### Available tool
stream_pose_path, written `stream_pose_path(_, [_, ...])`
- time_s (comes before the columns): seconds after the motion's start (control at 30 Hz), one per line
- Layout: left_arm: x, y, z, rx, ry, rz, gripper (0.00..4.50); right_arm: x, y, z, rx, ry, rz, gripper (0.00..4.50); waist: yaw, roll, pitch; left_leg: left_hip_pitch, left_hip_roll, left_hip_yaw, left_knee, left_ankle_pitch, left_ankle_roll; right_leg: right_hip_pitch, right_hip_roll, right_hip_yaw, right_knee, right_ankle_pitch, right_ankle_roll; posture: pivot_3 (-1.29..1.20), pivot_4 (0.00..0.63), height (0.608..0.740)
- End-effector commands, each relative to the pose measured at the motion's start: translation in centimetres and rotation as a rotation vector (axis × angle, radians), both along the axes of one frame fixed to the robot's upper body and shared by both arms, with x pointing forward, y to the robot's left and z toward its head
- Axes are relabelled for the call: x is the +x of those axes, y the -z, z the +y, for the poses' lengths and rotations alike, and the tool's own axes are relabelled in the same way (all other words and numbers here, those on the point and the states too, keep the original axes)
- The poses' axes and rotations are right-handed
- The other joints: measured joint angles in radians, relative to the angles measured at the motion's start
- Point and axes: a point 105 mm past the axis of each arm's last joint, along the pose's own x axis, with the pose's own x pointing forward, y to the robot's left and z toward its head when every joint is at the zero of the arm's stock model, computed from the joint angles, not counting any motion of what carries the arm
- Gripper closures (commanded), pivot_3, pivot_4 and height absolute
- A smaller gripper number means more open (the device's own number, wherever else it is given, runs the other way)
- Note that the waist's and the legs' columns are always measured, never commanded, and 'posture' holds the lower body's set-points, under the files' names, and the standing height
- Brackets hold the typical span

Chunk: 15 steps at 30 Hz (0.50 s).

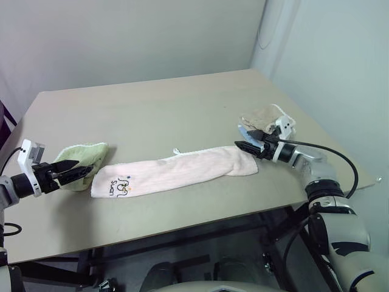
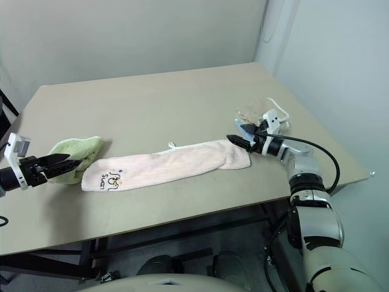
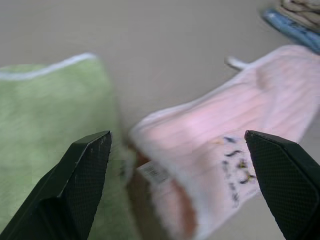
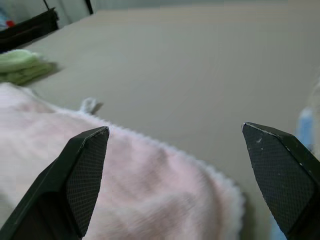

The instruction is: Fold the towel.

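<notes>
left eye view: towel (image 1: pixel 176 170) flat between wide-spread left tool (image 1: pixel 78 170) and right tool (image 1: pixel 247 146), ungripped

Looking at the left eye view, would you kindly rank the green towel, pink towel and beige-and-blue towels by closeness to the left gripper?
From the left gripper:
1. Green towel, right at its fingertips.
2. Pink towel, alongside, stretching rightward.
3. Beige and blue towels, far right, behind the right gripper.

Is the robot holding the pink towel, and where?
No. Both pincers are open with nothing in them: the left pincer and right pincer sit at the towel's ends.
</notes>
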Motion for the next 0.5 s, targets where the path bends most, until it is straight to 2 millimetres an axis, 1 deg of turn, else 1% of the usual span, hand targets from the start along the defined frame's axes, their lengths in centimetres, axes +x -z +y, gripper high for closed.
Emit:
stream_pose_path(0.03, [-0.2, -2.3, -1.6, -0.026, 0.052, -0.071, 0.00, -0.8, -1.3, -0.1, 0.051, -0.011, 0.111, 0.04, 0.002, 0.000, 0.000, 0.000, 0.000, 0.000, 0.000, 0.000, 0.000, 0.000, 0.000, 0.000, 0.000, 0.000, 0.000, 0.00, 0.000, 0.740])
stream_pose_path(0.17, [-0.6, -1.5, -4.0, -0.033, 0.116, -0.057, 0.00, -2.9, -1.0, 0.0, 0.171, -0.036, 0.354, 0.04, 0.010, 0.000, 0.000, -0.001, 0.000, 0.000, 0.000, 0.000, 0.000, -0.001, 0.000, 0.000, -0.001, 0.000, 0.000, 0.00, 0.000, 0.740])
stream_pose_path(0.23, [-0.4, -1.0, -5.0, -0.054, 0.133, -0.050, 0.00, -4.3, -1.1, 0.6, 0.248, -0.087, 0.479, 0.04, 0.012, 0.000, 0.000, -0.001, 0.000, 0.001, 0.000, 0.000, 0.000, -0.001, -0.001, 0.000, -0.001, 0.000, 0.000, 0.00, 0.000, 0.740])
stream_pose_path(0.3, [0.0, 0.2, -5.7, -0.046, 0.138, -0.027, 0.00, -5.5, -1.3, 1.0, 0.345, -0.122, 0.597, 0.04, 0.014, 0.000, 0.000, 0.000, 0.000, 0.001, 0.000, 0.000, 0.000, -0.001, -0.001, 0.000, 0.000, 0.000, 0.000, 0.00, 0.000, 0.740])
stream_pose_path(0.43, [0.7, 2.2, -6.4, -0.039, 0.141, 0.019, 0.00, -6.6, -1.1, 1.4, 0.446, -0.121, 0.726, 0.04, 0.015, 0.000, 0.000, 0.000, 0.000, 0.002, 0.000, 0.000, 0.000, -0.001, -0.001, 0.000, -0.001, 0.000, 0.000, 0.00, 0.000, 0.740])
stream_pose_path(0.5, [0.6, 3.4, -6.9, 0.003, 0.165, 0.047, 0.00, -6.9, -0.9, 1.4, 0.478, -0.106, 0.775, 0.04, 0.013, 0.000, 0.000, 0.000, 0.000, 0.002, 0.000, 0.000, 0.001, -0.001, -0.001, 0.000, -0.001, 0.000, 0.000, 0.00, 0.000, 0.740])
